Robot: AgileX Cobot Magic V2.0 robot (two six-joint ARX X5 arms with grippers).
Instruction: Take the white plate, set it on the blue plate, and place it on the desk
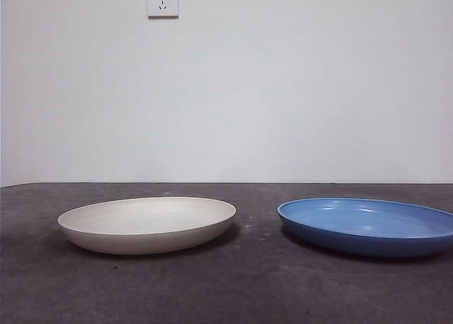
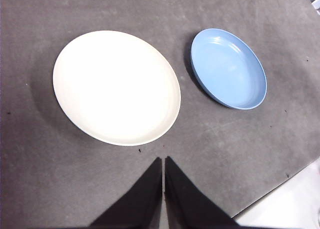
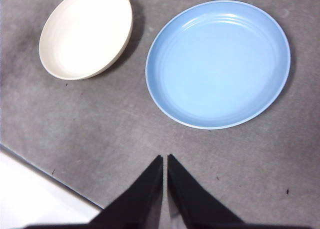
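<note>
On the desk (image 1: pixel 241 281), two plates are set side by side, apart, a strip of bare dark speckled surface between them. From the front view, the white plate (image 1: pixel 147 223) is seen on the left and the blue plate (image 1: pixel 368 225) on the right; both lie flat, right way up, nothing inside either. A wall socket (image 1: pixel 163 1) is seen high on the pale wall behind.

No arm is seen in the front view. The left gripper (image 2: pixel 163 161) is held high above the desk, nearer the white plate (image 2: pixel 116 87), with the blue plate (image 2: pixel 228 68) farther off; its two black jaws are pressed together, only a hairline slit between them, nothing gripped. The right gripper (image 3: pixel 165 159) is held likewise above the desk, nearer the blue plate (image 3: pixel 218 64), the white plate (image 3: pixel 86 32) beyond it; its jaws are also closed tip to tip and empty. Neither plate is touched by either gripper. A pale edge past the desk border is seen at a corner of each wrist view.
</note>
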